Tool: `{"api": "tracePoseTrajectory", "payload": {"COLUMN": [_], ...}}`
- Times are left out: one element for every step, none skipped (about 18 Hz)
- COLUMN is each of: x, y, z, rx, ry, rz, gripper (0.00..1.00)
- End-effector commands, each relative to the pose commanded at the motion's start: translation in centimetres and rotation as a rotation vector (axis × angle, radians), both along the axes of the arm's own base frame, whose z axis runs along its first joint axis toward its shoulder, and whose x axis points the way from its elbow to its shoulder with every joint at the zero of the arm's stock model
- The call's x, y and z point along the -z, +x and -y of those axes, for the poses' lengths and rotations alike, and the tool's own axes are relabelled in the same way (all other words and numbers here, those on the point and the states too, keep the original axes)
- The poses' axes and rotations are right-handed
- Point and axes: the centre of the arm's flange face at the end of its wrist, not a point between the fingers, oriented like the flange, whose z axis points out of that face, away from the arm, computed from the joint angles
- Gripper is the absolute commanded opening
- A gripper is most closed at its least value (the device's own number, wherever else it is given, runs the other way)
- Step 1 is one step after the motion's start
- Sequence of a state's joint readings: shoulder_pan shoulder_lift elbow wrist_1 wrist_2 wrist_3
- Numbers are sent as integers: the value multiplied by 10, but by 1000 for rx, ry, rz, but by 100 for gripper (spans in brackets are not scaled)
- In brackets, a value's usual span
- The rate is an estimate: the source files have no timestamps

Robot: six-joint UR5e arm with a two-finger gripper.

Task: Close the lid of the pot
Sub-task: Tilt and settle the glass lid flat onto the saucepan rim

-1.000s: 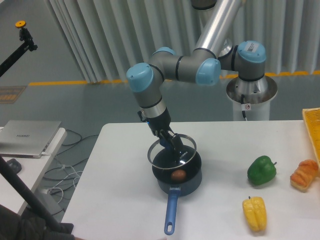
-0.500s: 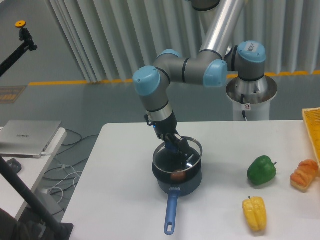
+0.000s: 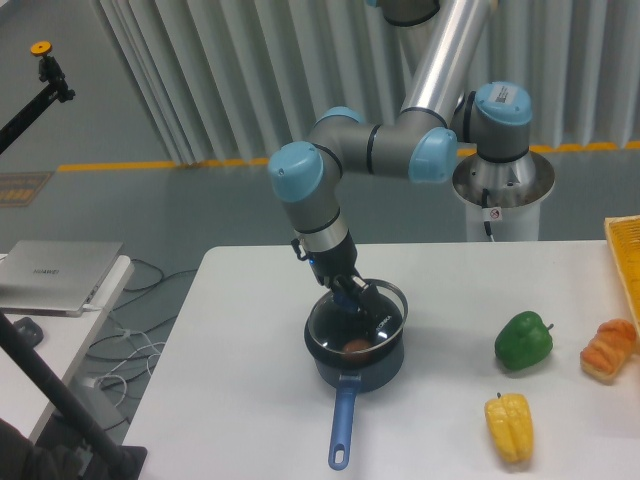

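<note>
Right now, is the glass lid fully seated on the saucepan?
Not quite: the lid looks tilted, its far rim raised above the saucepan, the gripper at its centre.

One pot [image 3: 362, 362] stands on the tabletop [image 3: 240, 370], and one glass lid [image 3: 357, 318] sits over it. One small brown round thing [image 3: 356, 348] lies inside the pot. There are two peppers: one green [image 3: 523, 340] and one yellow [image 3: 509, 426]. One orange food item [image 3: 608, 350] lies at the right edge, beside one yellow crate [image 3: 626, 252]. One robot arm [image 3: 380, 152] carries one tool [image 3: 358, 305]. One laptop [image 3: 58, 274] rests on a side desk.
</note>
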State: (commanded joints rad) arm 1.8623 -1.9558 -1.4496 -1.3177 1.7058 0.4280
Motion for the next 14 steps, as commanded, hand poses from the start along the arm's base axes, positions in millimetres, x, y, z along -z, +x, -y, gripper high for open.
{"api": "tracePoseTrajectory", "payload": {"x": [1,1,1,1,1,1,2,3,7,9,10,11,13,14], "y": [0,-1,-1,-1,0,1,1,2,2,2,3,3,2,3], "z": [-1,-2,-3,-3,-3,-4,-4,-5,-6,-7,-8,-8,-8,-9], "rx": [0,0,0,-1,0,2,0,2,3,2,2,2,2,3], "ry": [-1,0,4,6,6,6,4,5,0,2,0,-1,-4,-7], "rz": [0,-1,-3,-3,-3,-3,-3,-1,-2,-2,-2,-1,0,0], "gripper": [36,36,36,36,36,36,36,36,36,36,36,36,36,36]}}
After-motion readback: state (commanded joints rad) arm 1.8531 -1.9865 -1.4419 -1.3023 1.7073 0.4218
